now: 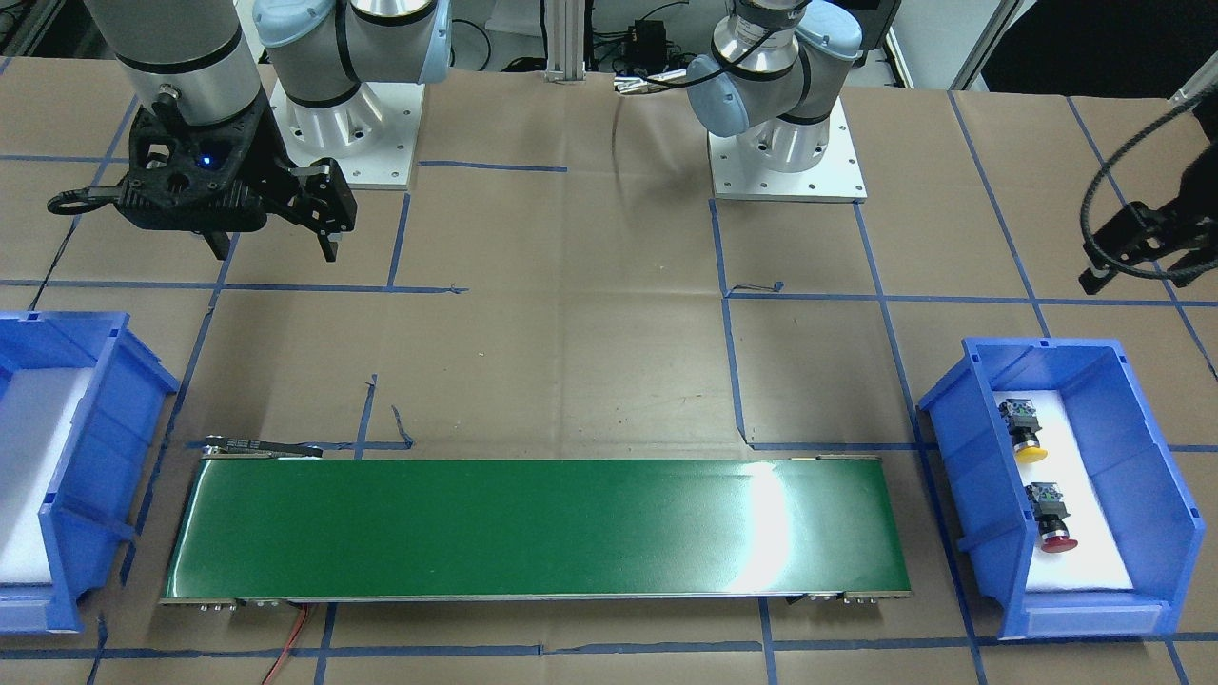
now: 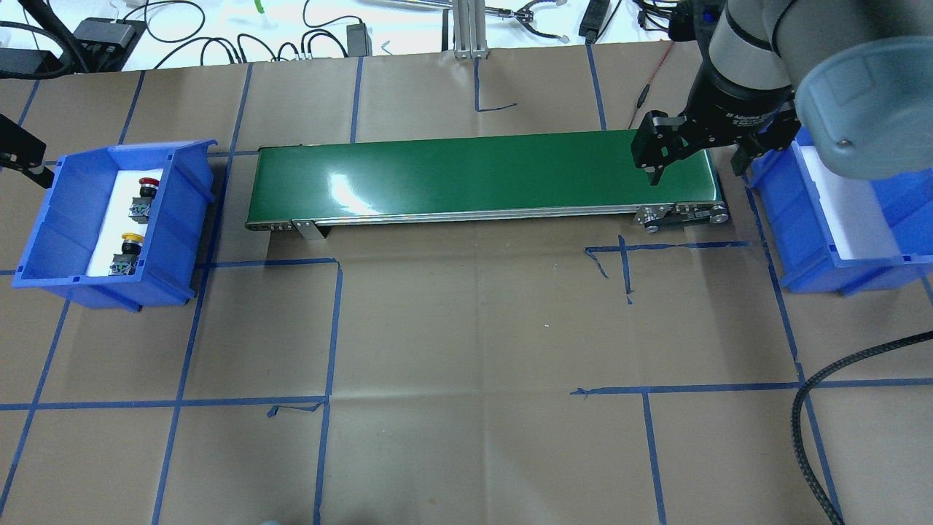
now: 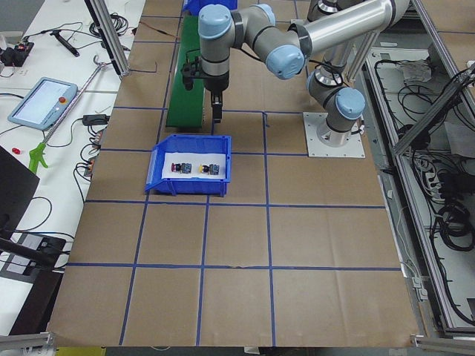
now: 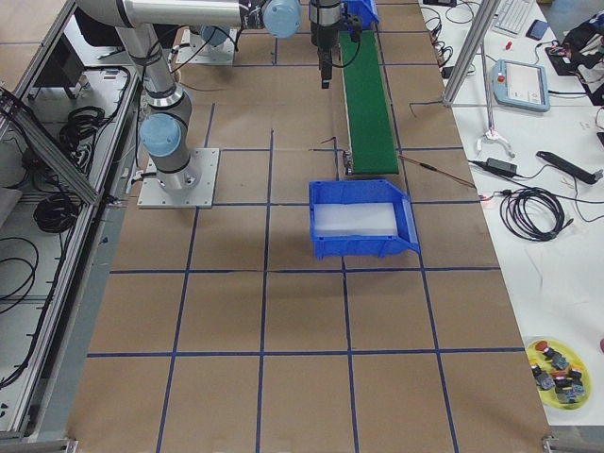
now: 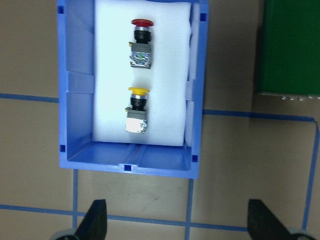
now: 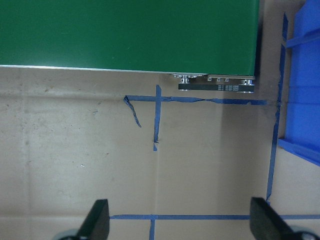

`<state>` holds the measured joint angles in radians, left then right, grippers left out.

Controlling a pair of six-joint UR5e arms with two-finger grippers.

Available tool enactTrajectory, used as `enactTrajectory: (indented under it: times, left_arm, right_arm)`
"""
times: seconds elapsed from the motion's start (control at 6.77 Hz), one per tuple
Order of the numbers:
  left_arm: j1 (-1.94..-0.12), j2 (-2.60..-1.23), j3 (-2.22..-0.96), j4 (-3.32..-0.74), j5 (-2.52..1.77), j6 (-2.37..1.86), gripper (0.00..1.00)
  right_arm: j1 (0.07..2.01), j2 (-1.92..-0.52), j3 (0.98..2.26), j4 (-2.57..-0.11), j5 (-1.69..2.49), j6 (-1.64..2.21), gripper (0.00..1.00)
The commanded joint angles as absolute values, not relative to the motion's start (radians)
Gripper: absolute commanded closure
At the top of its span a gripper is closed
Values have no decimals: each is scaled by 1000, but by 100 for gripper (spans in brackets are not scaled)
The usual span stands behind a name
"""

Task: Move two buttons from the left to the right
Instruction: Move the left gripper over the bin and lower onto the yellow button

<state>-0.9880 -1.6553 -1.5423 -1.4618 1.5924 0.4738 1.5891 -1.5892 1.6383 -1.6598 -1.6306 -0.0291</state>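
Observation:
The yellow-capped button and the red-capped button lie on white foam in the blue bin on my left side. They also show in the overhead view, the red button beyond the yellow button. In the left wrist view the red button and yellow button lie ahead of my left gripper, which is open, empty and well above the table. My right gripper is open and empty, above bare table, short of the belt's right end.
A green conveyor belt runs between the two bins. The right-side blue bin holds only white foam. A black braided cable loops over the table's near right. A yellow dish of spare buttons sits off the table.

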Motion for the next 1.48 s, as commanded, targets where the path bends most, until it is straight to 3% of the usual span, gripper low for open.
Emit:
enactTrajectory:
  times: [0.0,1.33]
  left_arm:
    - [-948,-1744,-1539,-1393,1591,480,0]
    - [-988,-1969,-1586,-1281,1582,616,1]
  right_arm:
    - [1589,-1589,1638,-1660,-1631,-29,0]
    - [1589,-1588,1643,-1658,-1614,-29,0]
